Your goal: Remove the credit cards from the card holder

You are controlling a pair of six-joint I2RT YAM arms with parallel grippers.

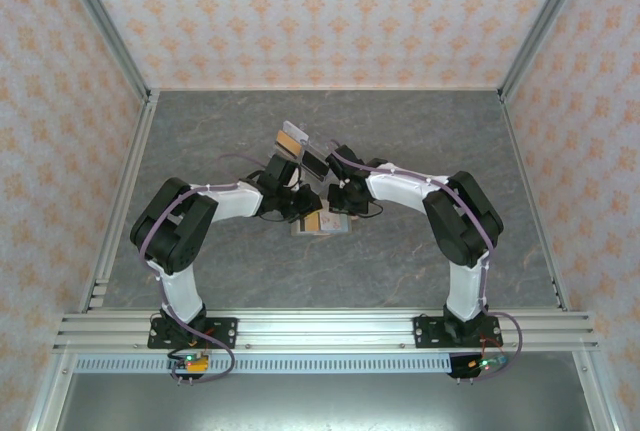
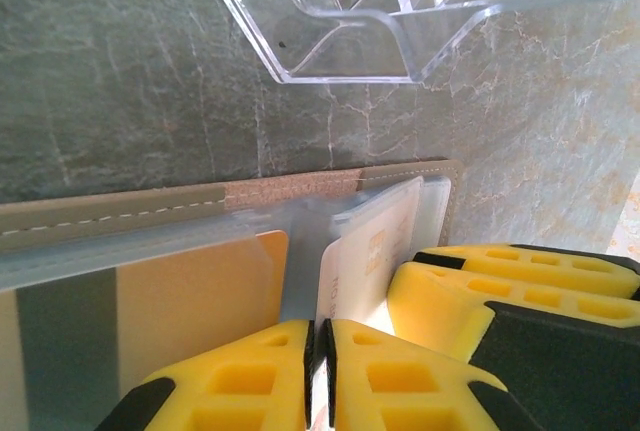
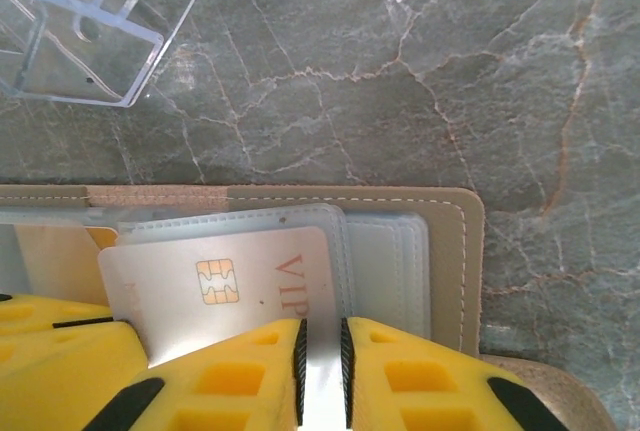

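Card holder [image 3: 455,251] lies open and flat on surface [image 3: 400,71], in middle, between my two arms. White card [image 3: 250,281] with gold chip lies among its see-through pockets [image 3: 385,251]. My right hand [image 3: 322,336] is closing on that card's near edge. My left hand [image 2: 318,336] is just beside it, closing on thin pale edge [image 2: 318,391]; pocket or card, I cannot tell. Orange card [image 2: 200,291] sits in pocket on holder's left side. Clear stand [image 2: 340,51] rests just past holder.

The worktop [image 3: 400,51] looks matt veined stone, the card holder [image 3: 455,251] stitched tan cloth with clear plastic sleeves [image 3: 385,271] — the credit card [image 3: 250,281] smooth, glossy.
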